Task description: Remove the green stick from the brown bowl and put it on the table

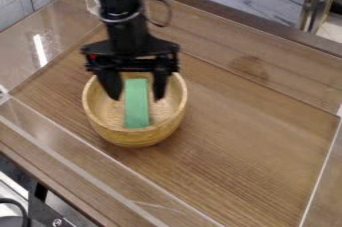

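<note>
Here, a glossy brown wood-grain desk (254, 121) edged by low clear plastic walls (318, 186), with pale planking and a dark upright leg beyond its far side. Near the left, the brown bowl (110, 129) resting on the desk, the green stick (138, 104) lying flat inside it — lengthwise, toward the camera. Directly above, the black end effector (134, 81) pointing straight down, fingers spread wide to either side of the stick — gripping nothing.
</note>
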